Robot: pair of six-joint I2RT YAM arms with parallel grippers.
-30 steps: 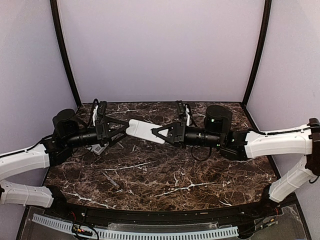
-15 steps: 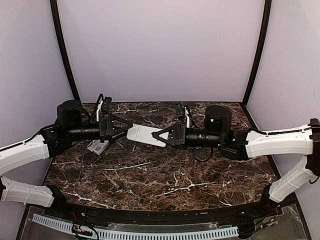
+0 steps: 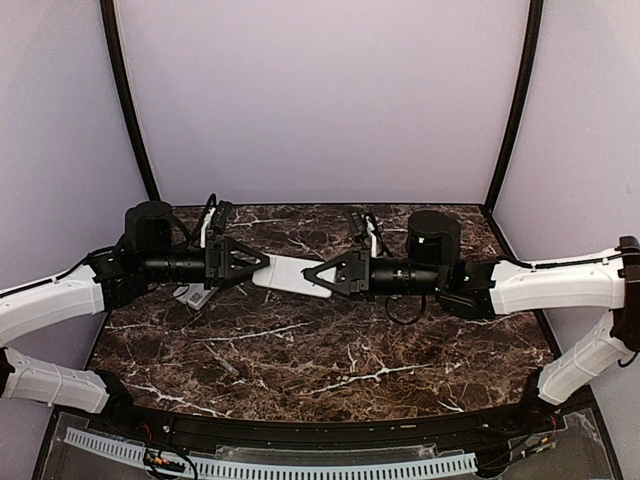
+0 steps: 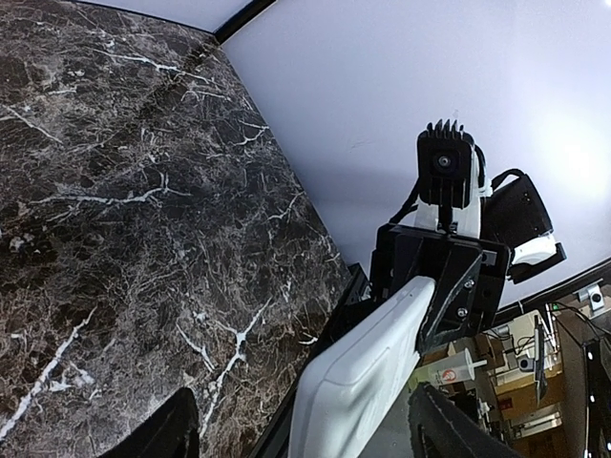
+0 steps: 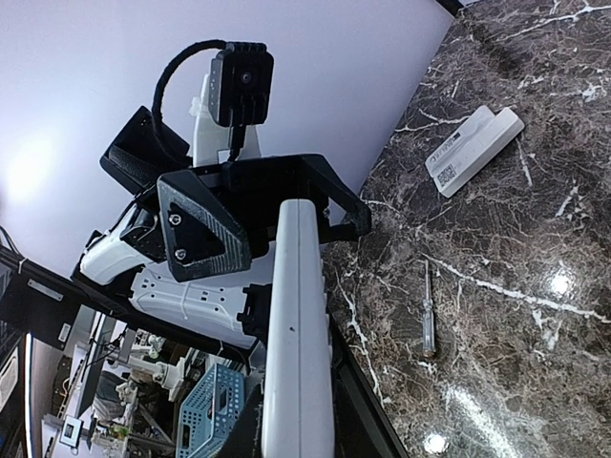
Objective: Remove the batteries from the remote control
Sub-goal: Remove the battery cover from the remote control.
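Remote control (image 3: 290, 273), a long white plastic bar, hangs in the air over the middle of the surface (image 3: 400, 350), stretched level between the two arms. It looks light, stiff and smooth, so I'd guess it could slip or twist if pinched only at one tip. The long flat sides seem the safest place to take it. The right fingers (image 3: 335, 270) are clamped on its right end and carry it. The left fingers (image 4: 158, 434) stand apart on either side of its other end, with a gap showing on both sides in the left wrist view, so they are not gripping. No batteries show anywhere, and I can't tell from here whether the back cover is on or off. If they are inside, they will be small, hard and round, likely to roll once free and awkward to pick out of a narrow slot.

The dark marble surface is glossy and would let loose things slide. Below the left arm lies a second white slab (image 5: 474, 150) with a printed label, well clear of the held bar. Nearer the front edge lies a thin rod-like tool (image 5: 427, 310). Nothing stands between the two sets of fingers except the bar itself, though each arm crowds the other's reach.
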